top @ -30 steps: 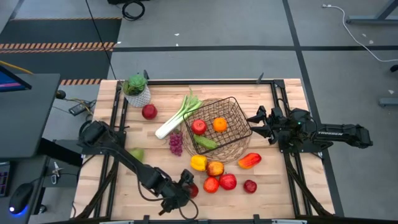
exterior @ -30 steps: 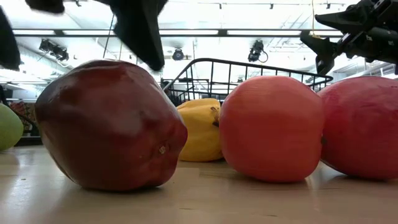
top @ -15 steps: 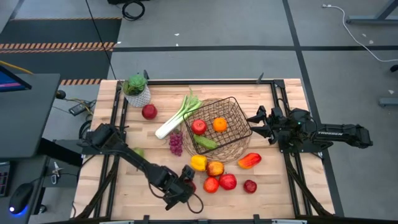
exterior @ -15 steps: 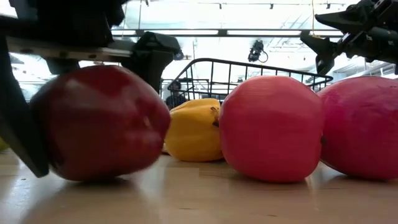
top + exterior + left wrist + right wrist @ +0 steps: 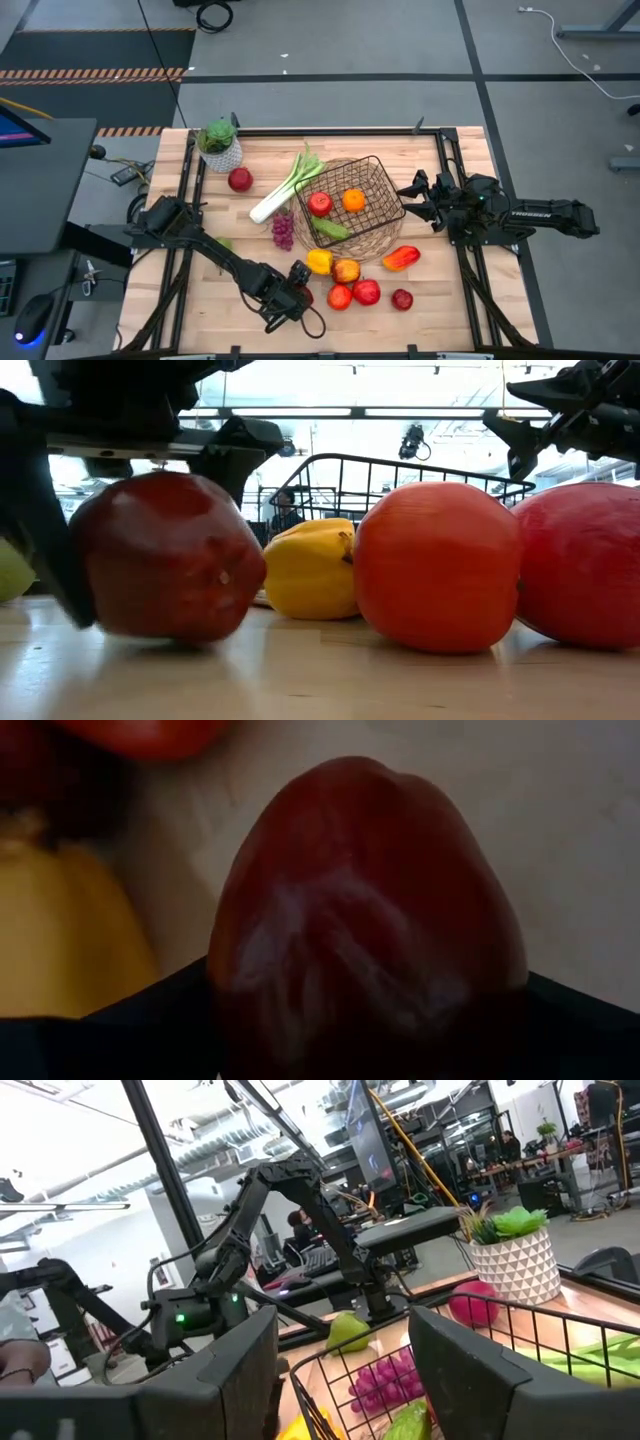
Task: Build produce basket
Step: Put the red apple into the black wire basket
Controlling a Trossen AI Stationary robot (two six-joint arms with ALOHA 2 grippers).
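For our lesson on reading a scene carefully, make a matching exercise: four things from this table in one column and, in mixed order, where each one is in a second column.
Things:
1. orange
2. leek
3. dark red apple
4. plant pot

Places:
A. between the left gripper's jaws, at the table's near edge
B. at the table's far left corner
C. inside the basket
D. on the table, just left of the basket

Pairs: 1-C, 2-D, 3-A, 4-B

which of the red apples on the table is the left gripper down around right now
The dark red apple at the front left of the fruit cluster. The left gripper straddles it; the other red fruits beside it sit untouched.
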